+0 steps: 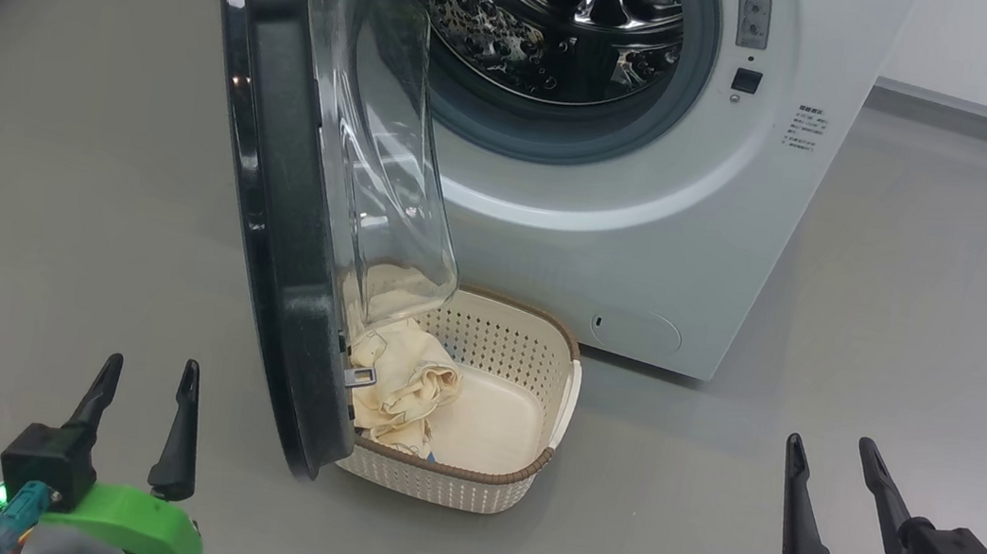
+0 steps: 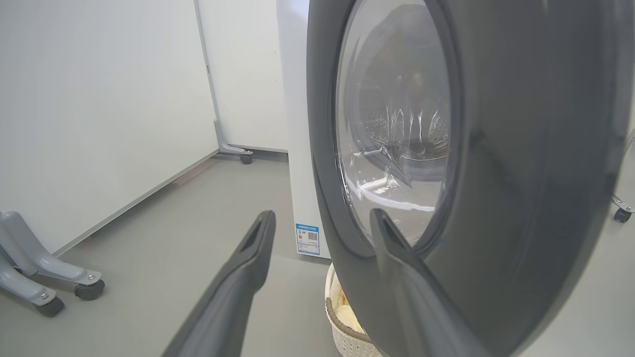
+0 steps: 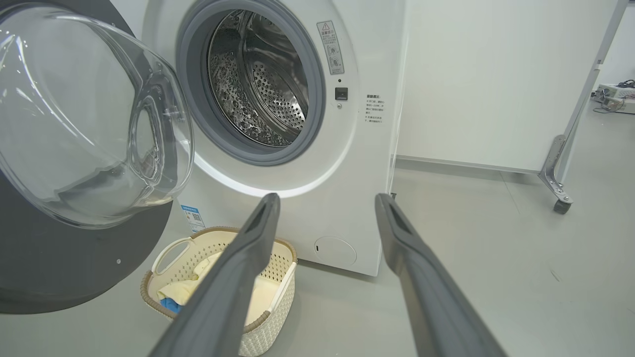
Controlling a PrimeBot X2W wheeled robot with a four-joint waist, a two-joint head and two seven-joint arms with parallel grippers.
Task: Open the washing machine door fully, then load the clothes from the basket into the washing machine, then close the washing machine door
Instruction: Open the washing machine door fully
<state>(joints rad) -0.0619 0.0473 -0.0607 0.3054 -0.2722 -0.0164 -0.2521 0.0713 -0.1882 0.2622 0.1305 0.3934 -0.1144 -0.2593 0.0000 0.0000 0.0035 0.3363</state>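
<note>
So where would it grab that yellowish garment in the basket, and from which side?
Probably the raised bunched fold on top of the garment, pinched from above and from the robot's right. The open door overhangs the basket on its left side, while the right side is unobstructed and nearer the right gripper.

A warning-triangle sticker (image 3: 330, 47) and a QR-code label (image 2: 307, 239) stand on the washing machine (image 3: 367, 163); wording illegible.
</note>
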